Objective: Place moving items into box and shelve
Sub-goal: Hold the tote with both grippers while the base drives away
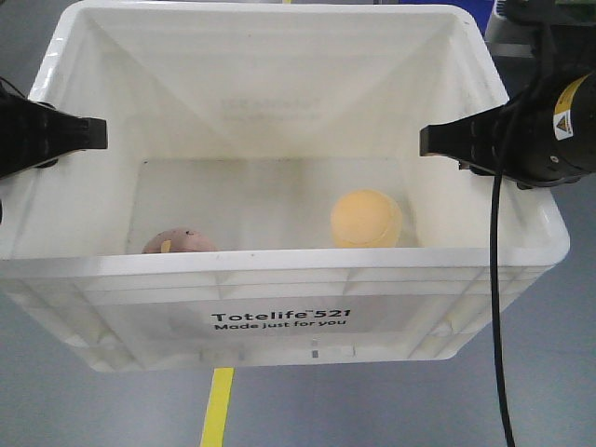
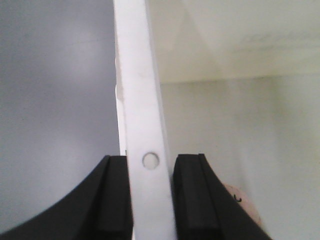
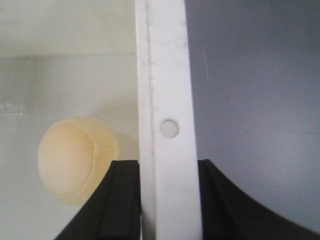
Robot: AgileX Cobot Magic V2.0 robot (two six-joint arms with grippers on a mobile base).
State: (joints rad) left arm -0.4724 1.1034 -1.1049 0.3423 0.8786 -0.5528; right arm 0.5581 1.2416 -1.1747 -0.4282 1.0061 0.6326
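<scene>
The white box [image 1: 279, 265], printed "Totelife 521", fills the front view. Inside on its floor lie the two moving items: a yellow-orange round item to the right and a pinkish-brown toy-like item at the front left, half hidden by the front wall. My left gripper [image 1: 93, 133] is shut on the box's left rim [image 2: 142, 100], one finger inside and one outside; the pinkish item [image 2: 245, 205] peeks out past the inner finger. My right gripper [image 1: 433, 140] is shut on the right rim [image 3: 165, 75], with the yellow item [image 3: 75, 160] just inside.
Grey floor surrounds the box, with a yellow floor line [image 1: 219, 405] running under its front. A blue bin corner [image 1: 480, 11] shows at the top right. A black cable [image 1: 498, 326] hangs from the right arm down past the box's right front corner.
</scene>
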